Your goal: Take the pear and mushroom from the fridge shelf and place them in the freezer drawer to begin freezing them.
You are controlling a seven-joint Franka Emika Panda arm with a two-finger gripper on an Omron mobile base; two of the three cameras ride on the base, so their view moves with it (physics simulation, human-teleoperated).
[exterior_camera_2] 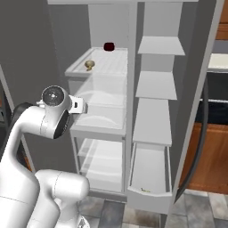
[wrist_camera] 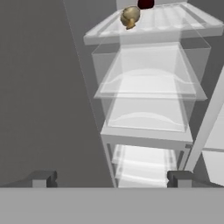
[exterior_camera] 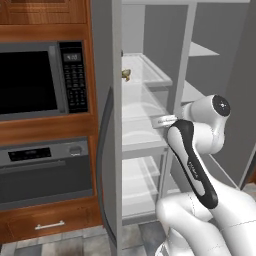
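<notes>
Overhead, mushroom (wrist_camera: pixel 130 17) beside dark red round thing (wrist_camera: pixel 145 4) on fridge shelf (wrist_camera: pixel 175 26); gripper (wrist_camera: pixel 111 178) empty, fingers apart.

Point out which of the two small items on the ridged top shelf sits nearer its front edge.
The tan mushroom, near the front corner; the dark red round thing sits at the back.

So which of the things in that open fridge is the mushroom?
Look inside the open fridge, at the ridged top shelf on its left side. The mushroom sits near the shelf's front edge: small, tan, round-capped. Its only neighbour there, the dark red round thing, sits further back.
</notes>
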